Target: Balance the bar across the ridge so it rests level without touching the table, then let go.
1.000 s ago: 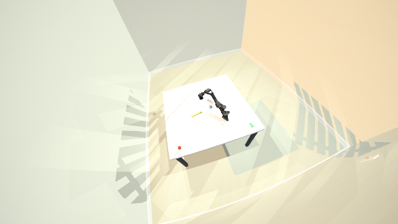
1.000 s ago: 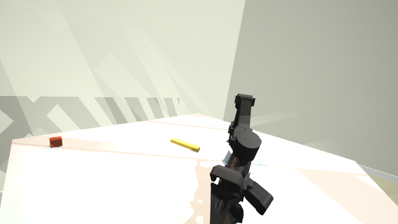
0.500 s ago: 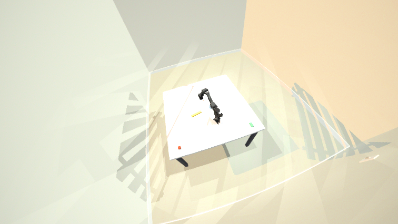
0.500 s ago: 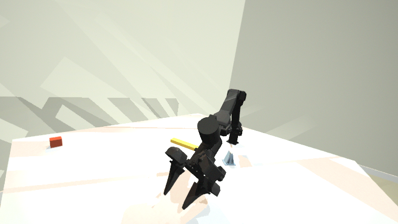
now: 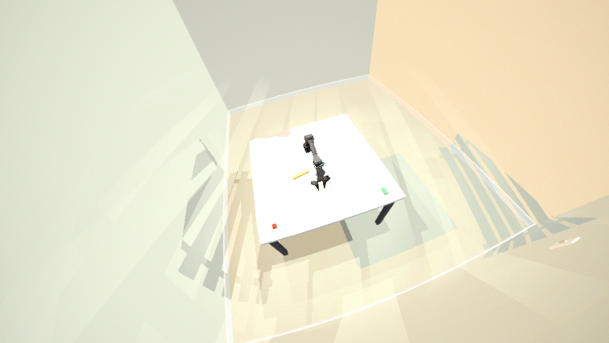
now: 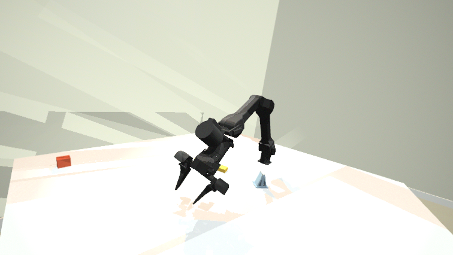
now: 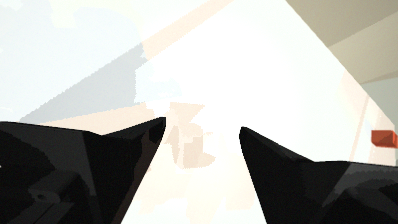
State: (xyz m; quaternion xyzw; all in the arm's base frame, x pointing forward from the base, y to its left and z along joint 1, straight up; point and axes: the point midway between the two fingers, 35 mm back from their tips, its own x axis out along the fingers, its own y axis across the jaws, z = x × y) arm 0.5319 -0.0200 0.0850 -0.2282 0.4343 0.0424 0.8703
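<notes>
The yellow bar (image 5: 300, 174) (image 6: 223, 169) lies flat on the table (image 5: 294, 204) (image 6: 94, 215); in the exterior view the arm hides most of it. The small blue-grey ridge (image 6: 260, 181) stands on the table near the arm's base, apart from the bar; in the top view the arm mostly covers it. My gripper (image 5: 321, 188) (image 6: 184, 196) (image 7: 203, 126) is open and empty, tilted downward above the table. In the top view it is to the right of the bar and farther from the arm's base. Neither bar nor ridge shows in the wrist view.
A red block (image 5: 274, 226) (image 6: 63, 161) (image 7: 383, 138) sits near the table's front left corner in the top view. A green block (image 5: 384, 191) lies near the front right corner. The table's edge crosses the right of the wrist view.
</notes>
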